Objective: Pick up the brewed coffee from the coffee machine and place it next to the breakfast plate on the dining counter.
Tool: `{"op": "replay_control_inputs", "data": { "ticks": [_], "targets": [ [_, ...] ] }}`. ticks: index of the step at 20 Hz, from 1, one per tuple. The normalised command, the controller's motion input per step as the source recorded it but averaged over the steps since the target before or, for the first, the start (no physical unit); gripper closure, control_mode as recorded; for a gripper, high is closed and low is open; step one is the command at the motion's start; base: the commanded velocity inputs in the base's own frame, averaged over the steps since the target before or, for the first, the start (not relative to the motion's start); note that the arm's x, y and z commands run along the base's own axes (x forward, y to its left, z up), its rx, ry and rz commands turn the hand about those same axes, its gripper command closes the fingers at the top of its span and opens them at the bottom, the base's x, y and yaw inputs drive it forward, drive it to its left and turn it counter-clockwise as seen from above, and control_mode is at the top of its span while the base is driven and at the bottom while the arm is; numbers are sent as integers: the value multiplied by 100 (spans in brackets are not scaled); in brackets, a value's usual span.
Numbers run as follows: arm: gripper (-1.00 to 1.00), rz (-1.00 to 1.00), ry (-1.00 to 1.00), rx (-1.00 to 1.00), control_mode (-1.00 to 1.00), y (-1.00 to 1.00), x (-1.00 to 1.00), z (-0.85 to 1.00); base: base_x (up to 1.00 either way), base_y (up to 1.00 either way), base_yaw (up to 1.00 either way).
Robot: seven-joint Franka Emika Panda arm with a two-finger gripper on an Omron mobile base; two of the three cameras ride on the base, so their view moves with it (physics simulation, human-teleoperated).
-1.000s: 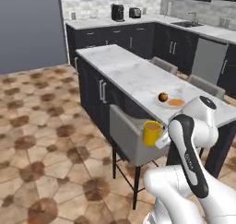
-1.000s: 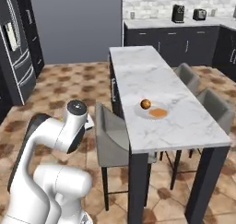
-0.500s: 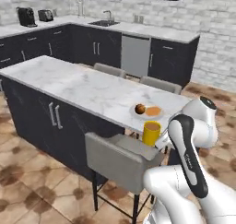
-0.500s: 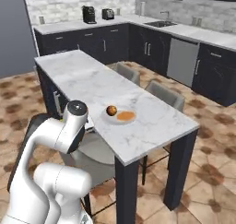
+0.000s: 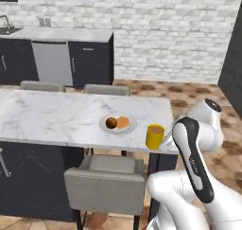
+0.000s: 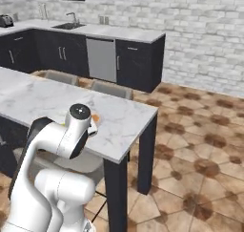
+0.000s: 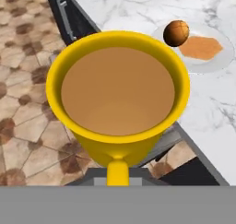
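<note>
The brewed coffee (image 5: 154, 137) is a yellow mug of brown liquid (image 7: 118, 90), carried just off the near edge of the dining counter (image 5: 52, 118). My gripper (image 5: 165, 144) is shut on the mug's handle (image 7: 117, 172) from the right, and its fingers are hidden behind the mug. The breakfast plate (image 5: 118, 124) lies on the marble a little left of the mug, holding a brown ball (image 7: 176, 32) and a flat orange piece (image 7: 201, 48). In the right base view my arm covers most of the plate, leaving an orange sliver (image 6: 96, 117). The coffee machine is out of view.
A grey chair (image 5: 105, 178) stands tucked under the counter's near side, below the mug. Two more chairs (image 5: 107, 89) sit on the far side. The counter's end (image 6: 143, 116) is to the right, with open tiled floor (image 6: 195, 150) beyond. Dark wall cabinets and a dishwasher (image 5: 50, 62) stand behind.
The whole picture has shifted as the base drove and turned round the counter's end. The mug stays in the shut gripper, and the plate now sits close to its left.
</note>
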Motion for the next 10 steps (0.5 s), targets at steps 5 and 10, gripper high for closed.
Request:
{"op": "replay_control_inputs", "data": {
  "ticks": [5,10],
  "targets": [
    [100,0,0,0,100,0,0,0,22,71,-81],
    [100,-33,-1,-5,-100,12,56,-1,8,13,-15]
  ]
}}
